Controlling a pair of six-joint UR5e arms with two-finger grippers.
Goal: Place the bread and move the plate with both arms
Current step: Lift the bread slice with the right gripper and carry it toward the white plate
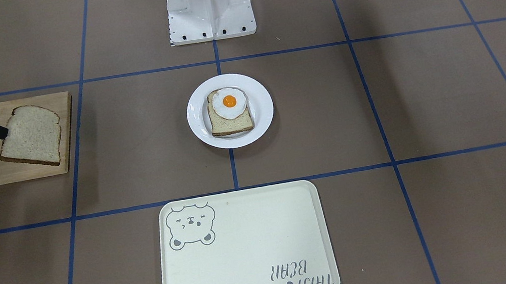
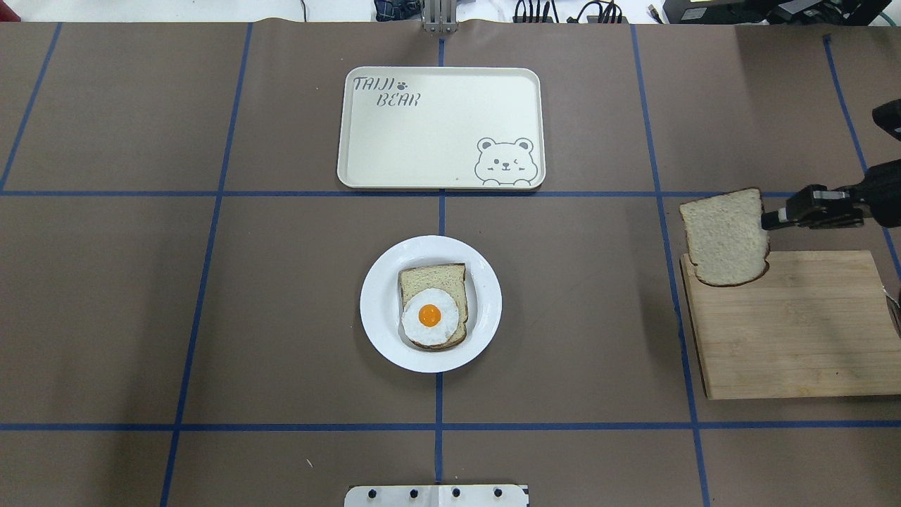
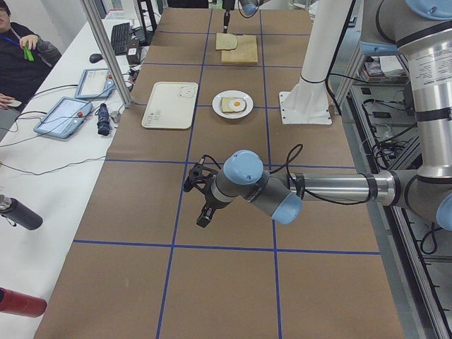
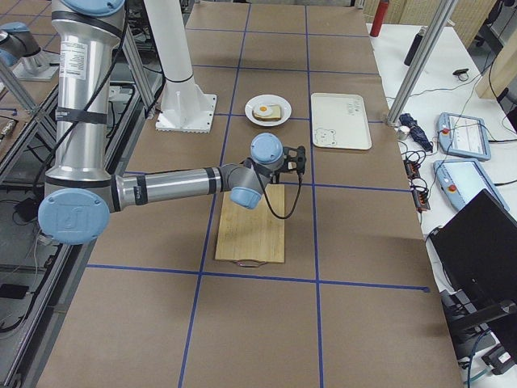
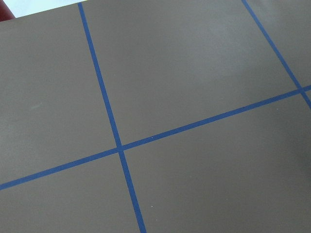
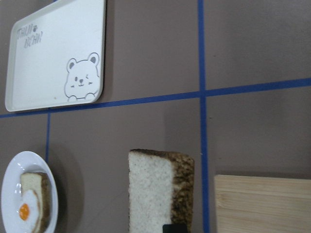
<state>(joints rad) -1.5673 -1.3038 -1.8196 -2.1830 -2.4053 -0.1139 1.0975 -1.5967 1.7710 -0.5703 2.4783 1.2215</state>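
The plain bread slice (image 2: 725, 236) is held by its edge in my right gripper (image 2: 771, 220). It hangs tilted over the far left corner of a wooden cutting board (image 2: 795, 331). It also shows in the front-facing view (image 1: 32, 136) and the right wrist view (image 6: 155, 194). The white plate (image 2: 373, 303) sits at the table's middle and carries an egg-topped slice (image 2: 431, 306). My left gripper (image 3: 201, 205) hovers over bare table far from the plate. It shows only in the left side view, and it is open.
A cream tray with a bear drawing (image 2: 436, 127) lies beyond the plate. The white base post (image 1: 209, 4) stands on the robot's side of the plate. Blue tape lines cross the brown table. An operator's side table with tablets and bottles runs along the far edge.
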